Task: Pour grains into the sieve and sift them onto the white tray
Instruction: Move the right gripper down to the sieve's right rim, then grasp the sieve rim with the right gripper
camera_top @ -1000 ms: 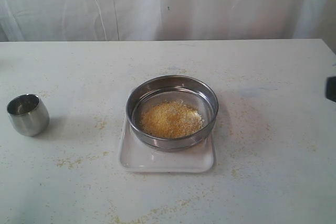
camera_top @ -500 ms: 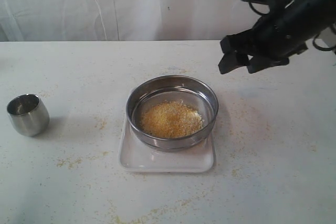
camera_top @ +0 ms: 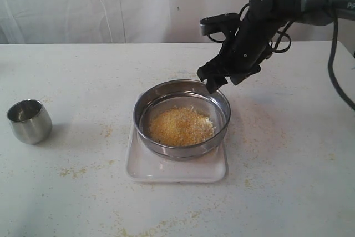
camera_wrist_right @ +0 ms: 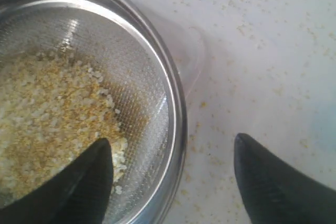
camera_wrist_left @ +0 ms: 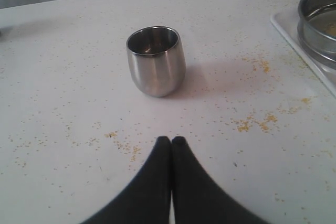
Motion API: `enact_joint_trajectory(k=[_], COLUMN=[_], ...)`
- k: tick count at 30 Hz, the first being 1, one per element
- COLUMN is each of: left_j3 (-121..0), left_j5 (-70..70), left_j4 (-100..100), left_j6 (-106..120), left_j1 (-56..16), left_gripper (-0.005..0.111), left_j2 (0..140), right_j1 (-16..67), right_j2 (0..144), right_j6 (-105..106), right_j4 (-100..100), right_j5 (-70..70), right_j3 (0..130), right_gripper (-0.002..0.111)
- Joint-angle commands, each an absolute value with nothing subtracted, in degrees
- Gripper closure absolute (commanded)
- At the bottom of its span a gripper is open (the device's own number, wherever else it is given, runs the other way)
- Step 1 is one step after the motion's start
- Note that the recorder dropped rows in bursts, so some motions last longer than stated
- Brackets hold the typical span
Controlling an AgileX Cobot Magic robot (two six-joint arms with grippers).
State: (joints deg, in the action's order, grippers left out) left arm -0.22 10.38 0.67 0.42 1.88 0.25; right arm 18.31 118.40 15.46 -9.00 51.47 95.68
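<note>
Exterior view: sieve (camera_top: 181, 119) w/ grains (camera_top: 178, 126) sits on white tray (camera_top: 176, 169). R gripper (camera_top: 222, 80) spread wide over sieve rim, holding nothing; L gripper (camera_wrist_left: 171, 141) fingers pressed together, nothing held.

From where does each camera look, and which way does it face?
Exterior view: above the near side of the table, looking down across it at the sieve on the white tray; right arm shows.
Left wrist view: low over the table, facing the steel cup; left jaws, shut, show.
Right wrist view: above the sieve rim, facing down at the grains; right jaws, open, show.
All see the sieve.
</note>
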Motion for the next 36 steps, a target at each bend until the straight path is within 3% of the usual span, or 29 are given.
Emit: enact_joint_trajectory(k=[1, 24, 36], left_j3=[0.0, 0.0, 0.0], left_j5=[10.1, 10.1, 10.1], left_j4=[1.5, 1.5, 1.5], left_j6=[0.5, 0.5, 0.5], left_j1=[2.0, 2.0, 2.0], left_gripper=[0.107, 0.107, 0.107], left_j2=[0.0, 0.0, 0.0], right_j1=[18.4, 18.4, 18.4], right_j2=[121.5, 128.7, 128.7], right_j6=[14.6, 14.9, 14.9], right_j4=[-7.4, -7.5, -7.9], right_j5=[53.2, 55.9, 56.9], right_j3=[97.5, 99.3, 99.3], right_gripper=[0.047, 0.053, 0.098])
